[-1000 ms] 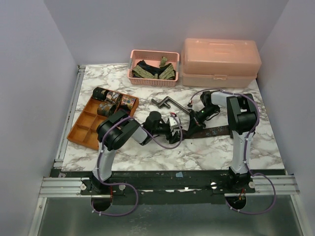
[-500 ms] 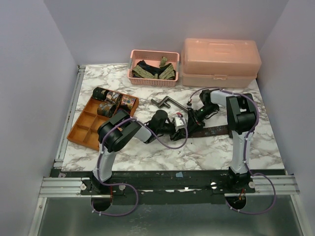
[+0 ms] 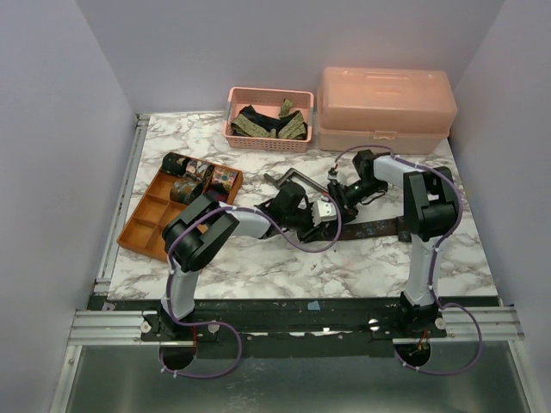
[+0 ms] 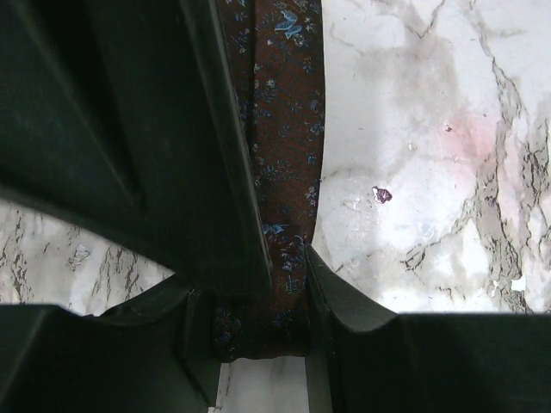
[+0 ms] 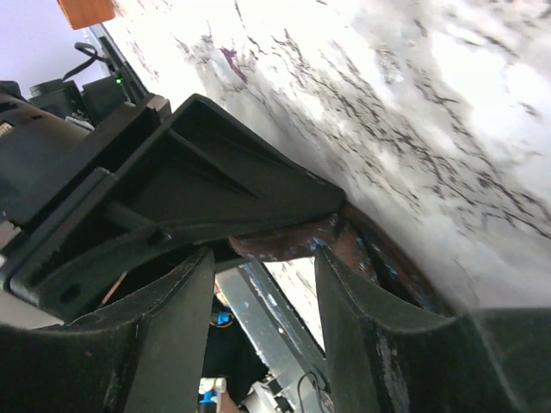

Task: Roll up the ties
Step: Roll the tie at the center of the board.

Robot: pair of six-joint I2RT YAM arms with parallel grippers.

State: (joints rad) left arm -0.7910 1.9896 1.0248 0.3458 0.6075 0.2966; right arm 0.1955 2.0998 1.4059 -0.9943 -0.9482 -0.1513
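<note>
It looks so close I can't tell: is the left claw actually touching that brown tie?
Touching. The left wrist view shows the brown tie pinched inside the left gripper, its fabric pressed against both sides.

1. Top view: the left gripper and right gripper cover the dark brown tie's left end.
2. Left wrist view: this tie runs off the top edge.
3. Right wrist view: blurred; the left gripper hides most of the tie.
</note>
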